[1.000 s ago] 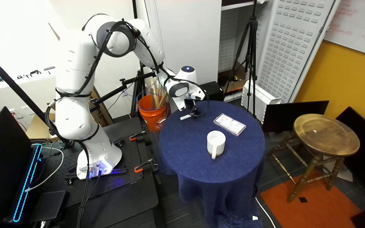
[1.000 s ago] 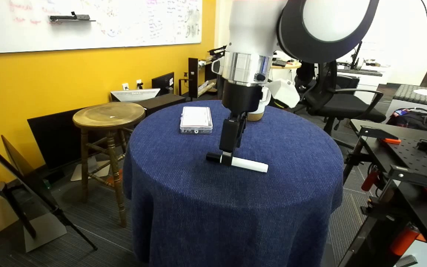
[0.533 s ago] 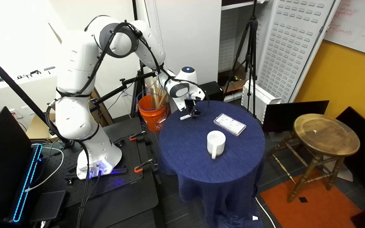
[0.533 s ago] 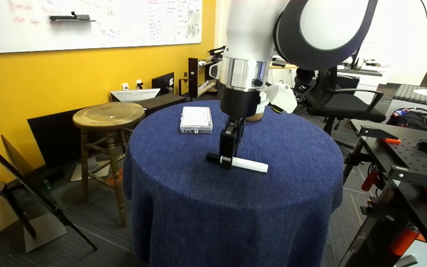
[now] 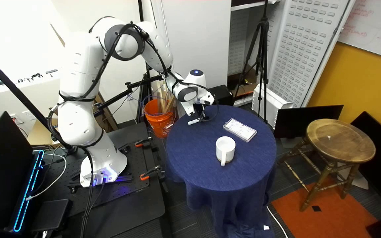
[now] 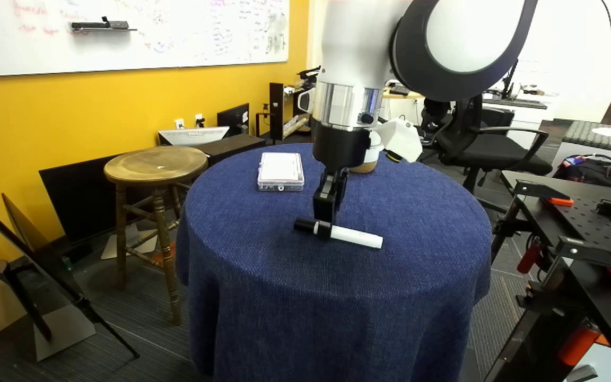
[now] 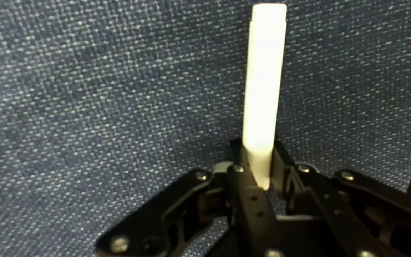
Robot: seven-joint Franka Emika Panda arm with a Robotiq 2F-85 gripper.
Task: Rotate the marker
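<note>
Marker (image 6: 356, 236) on or just above the near part of the table (image 6: 406, 207), unclear which; in an exterior view, black cap (image 6: 304, 225) left, white end (image 6: 372, 240) right. Gripper (image 7: 258, 150) pinches it just beside the cap. Likely the grasp step, turn to come. Next calls for a slow twist, grip firm; white end may drag.

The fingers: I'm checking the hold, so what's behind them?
In an exterior view, the marker passes behind the nearer of the fingers, black end on one side, white barrel on the other. The stretch behind is covered there; the wrist view shows white between them.
</note>
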